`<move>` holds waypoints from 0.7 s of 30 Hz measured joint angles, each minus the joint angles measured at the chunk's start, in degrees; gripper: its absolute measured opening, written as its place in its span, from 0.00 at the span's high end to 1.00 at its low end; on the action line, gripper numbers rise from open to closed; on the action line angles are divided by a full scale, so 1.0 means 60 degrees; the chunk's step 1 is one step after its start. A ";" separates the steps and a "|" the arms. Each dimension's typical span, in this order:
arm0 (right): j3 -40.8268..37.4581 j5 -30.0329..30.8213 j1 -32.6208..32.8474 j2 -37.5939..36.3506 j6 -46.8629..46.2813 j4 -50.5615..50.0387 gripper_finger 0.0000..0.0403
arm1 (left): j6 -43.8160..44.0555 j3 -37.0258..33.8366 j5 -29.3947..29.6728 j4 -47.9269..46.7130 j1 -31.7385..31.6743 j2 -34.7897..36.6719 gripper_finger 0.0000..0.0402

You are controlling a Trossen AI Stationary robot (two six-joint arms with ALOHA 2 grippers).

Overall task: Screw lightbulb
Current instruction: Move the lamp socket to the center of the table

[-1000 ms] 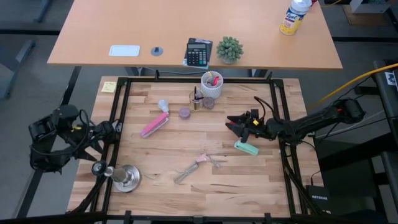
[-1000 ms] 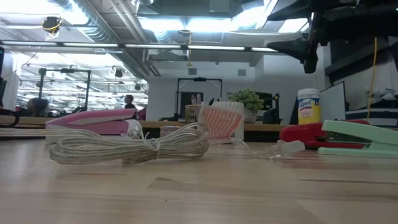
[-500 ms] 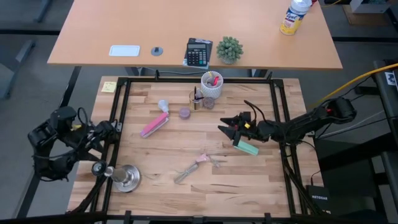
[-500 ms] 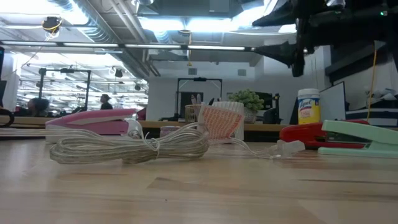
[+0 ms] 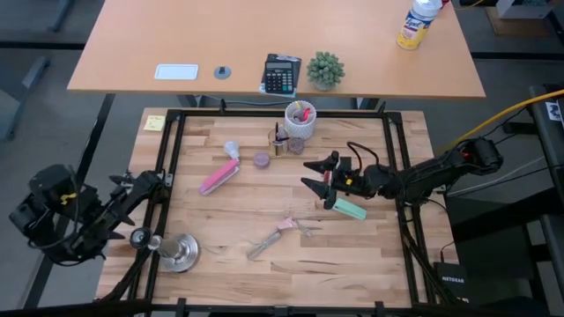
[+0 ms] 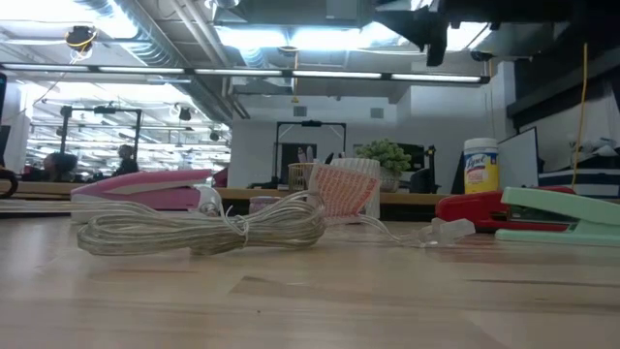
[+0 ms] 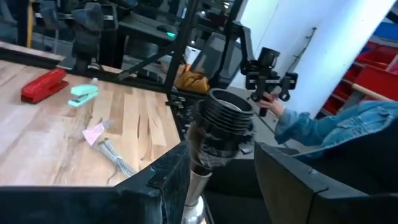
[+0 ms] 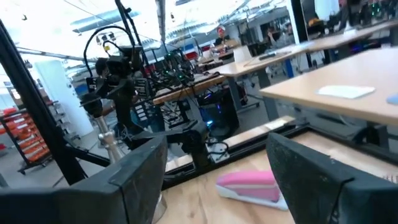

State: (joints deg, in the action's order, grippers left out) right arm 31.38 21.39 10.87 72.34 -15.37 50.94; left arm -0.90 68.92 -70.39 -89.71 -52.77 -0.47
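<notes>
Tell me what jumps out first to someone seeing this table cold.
The right gripper hangs open over the table's middle, just left of a mint-green stapler. At the front left corner, the left gripper sits at the silver socket stand. The lightbulb lies untouched near the back, by a pink stapler.

Low view: right arm (image 6: 426,24) was cropped by the top edge. Pen cup (image 5: 300,117) contents were too small to identify.

A robotics lab in an open office hall. Beyond the wooden counter (image 5: 291,255) with its black frame stand rows of desks, camera rigs on stands (image 8: 118,81), red storage bins (image 7: 379,65), exposed ceiling ducts (image 6: 184,48) and strip lights.
</notes>
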 joint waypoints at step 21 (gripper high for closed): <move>0.0061 0.0025 0.0000 0.0000 0.0061 0.0111 0.30 | 0.2018 -0.0506 0.0557 0.1039 0.7141 0.0000 0.58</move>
State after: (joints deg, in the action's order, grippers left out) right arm 31.75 21.54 10.87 72.34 -15.00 51.61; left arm 11.21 65.88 -67.05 -83.48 -9.92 -0.47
